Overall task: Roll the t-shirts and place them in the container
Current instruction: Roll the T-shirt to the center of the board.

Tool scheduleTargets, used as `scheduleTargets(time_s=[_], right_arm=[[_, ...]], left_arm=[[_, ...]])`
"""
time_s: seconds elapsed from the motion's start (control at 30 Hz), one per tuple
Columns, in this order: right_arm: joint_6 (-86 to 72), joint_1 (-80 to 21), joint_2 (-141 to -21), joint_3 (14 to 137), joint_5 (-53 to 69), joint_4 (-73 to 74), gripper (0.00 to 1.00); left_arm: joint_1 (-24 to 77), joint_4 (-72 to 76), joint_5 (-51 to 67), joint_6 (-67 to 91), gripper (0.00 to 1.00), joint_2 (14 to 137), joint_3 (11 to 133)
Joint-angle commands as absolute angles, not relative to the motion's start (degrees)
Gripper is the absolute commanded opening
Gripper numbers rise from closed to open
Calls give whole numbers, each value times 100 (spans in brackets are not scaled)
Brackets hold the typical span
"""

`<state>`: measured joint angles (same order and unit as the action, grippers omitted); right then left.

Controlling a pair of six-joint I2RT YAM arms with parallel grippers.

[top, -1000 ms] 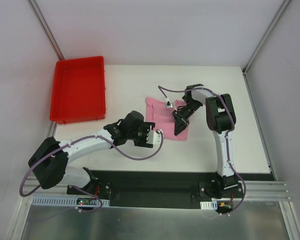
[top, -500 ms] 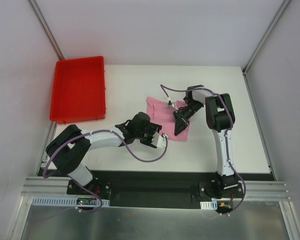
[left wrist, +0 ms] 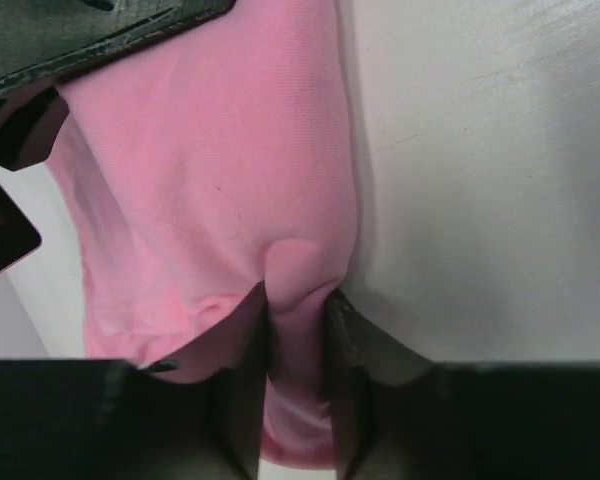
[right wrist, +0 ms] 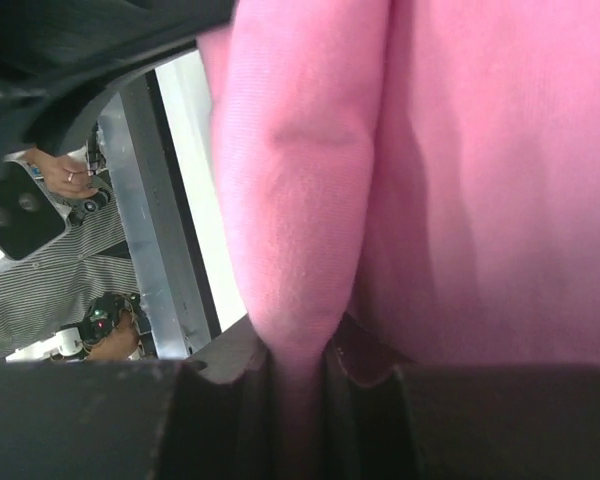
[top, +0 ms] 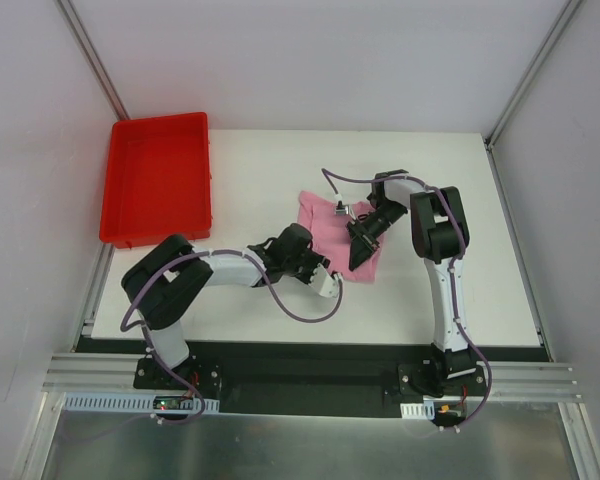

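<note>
The light-pink t-shirt (top: 325, 215) lies bunched on the white table (top: 450, 180), to the right of the red tray (top: 158, 121) and apart from it. The left gripper (left wrist: 298, 300) is closed narrowly on a fold at the shirt's edge nearer the tray. The right gripper (right wrist: 298, 352) pinches a fold at the edge nearest my bases.

Table (top: 260, 170): white, flat, and matte, running away from my bases. Two items lie directly on it. The red tray (top: 160, 121) sits at the far left corner, along the left edge. The pink t-shirt (top: 325, 225) is folded small just right of centre, rests on the bare top, and is well apart from the tray.
</note>
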<state>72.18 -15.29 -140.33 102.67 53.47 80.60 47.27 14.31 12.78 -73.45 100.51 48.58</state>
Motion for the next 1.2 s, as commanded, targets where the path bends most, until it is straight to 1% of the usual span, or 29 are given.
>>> scheduleTargets(time_s=[0.0, 0.03, 0.07, 0.1, 0.13, 0.17, 0.2, 0.27, 0.3, 0.37, 0.4, 0.43, 0.47, 0.5, 0.53, 0.57, 0.63, 0.73, 0.87, 1.17], right_arm=[[7374, -1503, -14230, 10380, 5036, 9501, 25], [7400, -1468, -14186, 10354, 5097, 9518, 32], [7453, -1416, -14064, 10354, 5167, 9492, 43], [7497, -1250, -13941, 10380, 5246, 9492, 58], [7506, -1161, -13809, 10441, 5430, 9492, 67], [7488, -1064, -13486, 10685, 5493, 9475, 78], [7480, -889, -13282, 10774, 5502, 9457, 84], [7497, -783, -12773, 10697, 5327, 9151, 91], [7497, -678, -12205, 10514, 5257, 8941, 92], [7131, -572, -11464, 10005, 4993, 7774, 94], [7050, -528, -10608, 9201, 4818, 7274, 96], [6962, -536, -10104, 8697, 4347, 5955, 96], [6813, -562, -9577, 7988, 4090, 5132, 96], [6838, -667, -8901, 6658, 3843, 4297, 96], [6925, -746, -7833, 5905, 3519, 2801, 96], [7082, -825, -7335, 5341, 3446, 2203, 96], [7320, -1229, -6666, 4391, 3253, 1654, 96], [7453, -1651, -6705, 4350, 3462, 2012, 96], [7523, -2117, -6802, 4210, 3410, 1609, 96], [8208, -2390, -7646, 4438, 3568, 1310, 96]], left_arm=[[4685, 170, 1431, -7647, 18, 10441, 5018], [4676, 28, 1494, -7594, 8, 10450, 5175], [4676, -226, 1555, -7437, 4, 10450, 5281], [4650, -403, 1747, -7322, 0, 10450, 5404], [4623, -918, 1853, -7226, 0, 10468, 5692], [4545, -1149, 1950, -6877, 0, 10485, 5878], [4492, -1447, 2082, -6682, 0, 10520, 6089], [4325, -2387, 2617, -6226, 0, 10704, 6783], [4263, -2608, 2767, -6040, 0, 10783, 7194], [4140, -3125, 3224, -5636, 0, 11003, 7539], [4053, -3242, 3347, -5564, 0, 11126, 7776], [4008, -3348, 3479, -5503, 0, 11179, 7865], [3973, -3505, 3724, -5424, 0, 11232, 7953], [3903, -3611, 3857, -5362, 0, 11285, 8172], [3868, -3691, 3937, -5292, 0, 11433, 8287], [3832, -3778, 4138, -5134, 0, 11504, 8419], [3719, -4042, 4297, -4932, 0, 11732, 8805], [3595, -4227, 4701, -4554, 0, 11918, 9131], [3568, -4368, 4922, -4491, 0, 12006, 9316], [3525, -4649, 5098, -4535, 0, 12208, 9562]])
